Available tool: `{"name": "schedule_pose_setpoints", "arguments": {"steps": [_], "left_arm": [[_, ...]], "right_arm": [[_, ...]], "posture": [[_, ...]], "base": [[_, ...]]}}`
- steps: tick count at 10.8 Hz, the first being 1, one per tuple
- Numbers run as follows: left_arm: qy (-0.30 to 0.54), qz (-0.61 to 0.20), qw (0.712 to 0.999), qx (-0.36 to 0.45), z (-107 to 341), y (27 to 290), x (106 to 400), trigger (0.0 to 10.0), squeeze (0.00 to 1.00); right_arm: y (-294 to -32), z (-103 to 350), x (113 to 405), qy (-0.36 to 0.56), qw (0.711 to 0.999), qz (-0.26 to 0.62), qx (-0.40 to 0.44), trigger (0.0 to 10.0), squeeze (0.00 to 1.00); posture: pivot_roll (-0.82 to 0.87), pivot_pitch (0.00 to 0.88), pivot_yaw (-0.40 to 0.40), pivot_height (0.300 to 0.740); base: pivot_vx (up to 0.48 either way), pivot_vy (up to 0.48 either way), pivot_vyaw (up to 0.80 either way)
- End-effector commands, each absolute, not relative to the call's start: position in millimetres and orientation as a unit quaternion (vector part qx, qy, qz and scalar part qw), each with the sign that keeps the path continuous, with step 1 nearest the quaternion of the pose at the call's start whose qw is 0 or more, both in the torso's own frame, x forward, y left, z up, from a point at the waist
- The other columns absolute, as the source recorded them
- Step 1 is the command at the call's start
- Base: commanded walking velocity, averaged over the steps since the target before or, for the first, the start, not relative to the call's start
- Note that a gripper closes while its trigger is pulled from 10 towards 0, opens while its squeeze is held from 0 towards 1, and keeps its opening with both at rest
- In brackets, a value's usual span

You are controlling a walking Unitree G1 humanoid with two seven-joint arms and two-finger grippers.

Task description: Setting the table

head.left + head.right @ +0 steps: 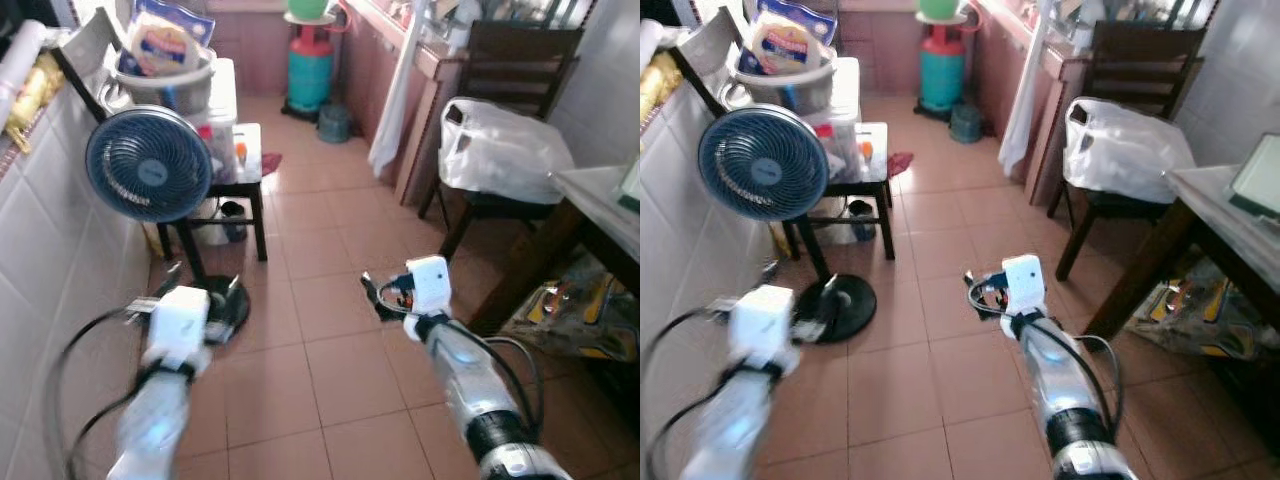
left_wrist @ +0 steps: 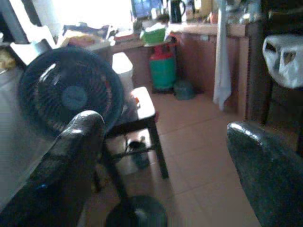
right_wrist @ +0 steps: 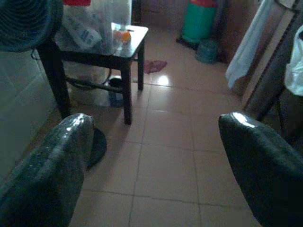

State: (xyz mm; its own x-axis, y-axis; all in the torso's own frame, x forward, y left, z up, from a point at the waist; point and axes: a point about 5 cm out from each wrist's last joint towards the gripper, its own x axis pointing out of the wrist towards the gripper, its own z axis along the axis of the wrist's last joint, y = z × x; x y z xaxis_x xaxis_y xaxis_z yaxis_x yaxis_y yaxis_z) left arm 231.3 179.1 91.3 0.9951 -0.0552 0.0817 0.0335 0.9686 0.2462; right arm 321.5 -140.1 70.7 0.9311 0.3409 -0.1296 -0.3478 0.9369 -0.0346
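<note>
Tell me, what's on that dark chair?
A big white plastic bag sits on the chair and covers the seat. What is inside the bag cannot be seen. The chair's dark back rises behind it.

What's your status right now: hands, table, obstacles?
Left hand and right hand open, empty. Table at right, nothing being set. Standing fan and stool ahead left.

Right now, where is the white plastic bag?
In the left eye view the white plastic bag sits on the seat of the dark wooden chair, ahead on the robot's right, beside the table.
</note>
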Motion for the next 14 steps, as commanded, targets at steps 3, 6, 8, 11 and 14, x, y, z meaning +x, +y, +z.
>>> {"name": "schedule_pose_setpoints", "arguments": {"steps": [3, 6, 8, 11, 14], "left_arm": [[-0.013, -0.022, 0.986, 0.167, 88, 189, 199, 10.0, 0.00], [-0.012, -0.005, 0.988, 0.155, 94, 180, 209, 10.0, 0.00], [-0.009, -0.018, 0.987, 0.159, 96, 181, 225, 10.0, 0.00], [-0.013, -0.102, 0.975, 0.195, 104, 170, 239, 10.0, 0.00], [-0.011, -0.167, 0.963, 0.211, 107, 159, 262, 10.0, 0.00]], "right_arm": [[-163, 67, 296, 0.064, 0.980, 0.180, -0.060, 10.0, 0.00], [-183, 63, 269, 0.068, 0.994, 0.084, -0.030, 10.0, 0.00], [-176, 59, 258, 0.068, 0.996, 0.057, -0.011, 10.0, 0.00], [-172, 61, 254, 0.056, 0.998, 0.017, 0.011, 10.0, 0.00], [-169, 61, 252, 0.045, 0.998, -0.034, 0.023, 10.0, 0.00]], "posture": [[0.25, 0.000, -0.121, 0.740], [0.21, 0.000, -0.081, 0.740], [0.19, 0.000, -0.044, 0.740], [0.15, 0.000, 0.080, 0.740], [0.11, 0.000, 0.148, 0.740]], "base": [[0.000, 0.000, 0.00], [0.000, 0.000, 0.00], [0.000, 0.000, 0.00], [0.000, 0.000, 0.00], [0.000, 0.000, 0.00]]}}
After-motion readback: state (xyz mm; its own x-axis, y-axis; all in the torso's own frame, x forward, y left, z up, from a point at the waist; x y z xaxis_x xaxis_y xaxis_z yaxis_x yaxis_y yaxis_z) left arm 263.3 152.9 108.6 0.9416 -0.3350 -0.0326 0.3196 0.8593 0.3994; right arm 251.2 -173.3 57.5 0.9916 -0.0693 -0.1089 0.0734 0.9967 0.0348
